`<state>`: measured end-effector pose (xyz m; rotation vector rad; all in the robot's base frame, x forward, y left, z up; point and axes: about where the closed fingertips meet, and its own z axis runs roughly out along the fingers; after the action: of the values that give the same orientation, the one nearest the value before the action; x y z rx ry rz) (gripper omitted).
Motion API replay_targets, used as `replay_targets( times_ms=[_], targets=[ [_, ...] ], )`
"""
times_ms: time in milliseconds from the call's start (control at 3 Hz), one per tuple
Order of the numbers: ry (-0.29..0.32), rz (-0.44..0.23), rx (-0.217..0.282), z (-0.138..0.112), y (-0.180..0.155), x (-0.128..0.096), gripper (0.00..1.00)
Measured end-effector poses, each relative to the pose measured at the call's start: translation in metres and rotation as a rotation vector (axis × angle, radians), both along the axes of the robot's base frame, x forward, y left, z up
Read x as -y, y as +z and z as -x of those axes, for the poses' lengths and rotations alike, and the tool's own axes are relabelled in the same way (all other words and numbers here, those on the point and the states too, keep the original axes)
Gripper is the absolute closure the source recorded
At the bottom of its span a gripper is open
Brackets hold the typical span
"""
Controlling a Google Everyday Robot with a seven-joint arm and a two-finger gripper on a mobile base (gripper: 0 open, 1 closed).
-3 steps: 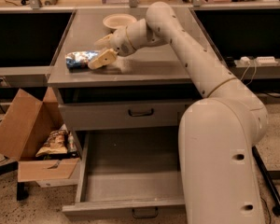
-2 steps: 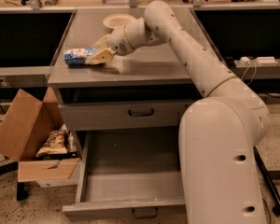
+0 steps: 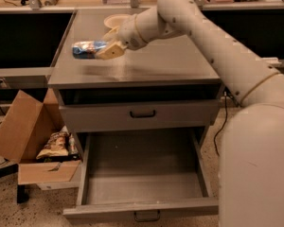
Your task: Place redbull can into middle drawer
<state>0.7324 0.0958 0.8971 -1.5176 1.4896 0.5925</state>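
Note:
The redbull can, blue and silver, lies on its side in the air just above the left part of the cabinet top. My gripper is shut on the can's right end and holds it a little above the surface. The middle drawer is pulled wide open below, its grey tray bare, with a small dark handle on its front edge. The upper drawer front with a black handle is closed. The can is above the countertop, behind and to the left of the open drawer.
A beige round bowl sits at the back of the cabinet top, right behind my wrist. An open cardboard box with snack packets stands on the floor at the left. My white arm and base fill the right side.
My gripper has lifted the can off the cabinet top and it now hangs a little higher, still over the left part of the top.

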Motion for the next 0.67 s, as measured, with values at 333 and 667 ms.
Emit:
replay_targets(
  times_ms=[333, 667],
  targets=[
    [0.068, 0.061, 0.024, 0.043, 0.018, 0.021, 1.0],
    [0.16, 0.147, -0.06, 0.071, 0.007, 0.023, 1.0]
  ],
)
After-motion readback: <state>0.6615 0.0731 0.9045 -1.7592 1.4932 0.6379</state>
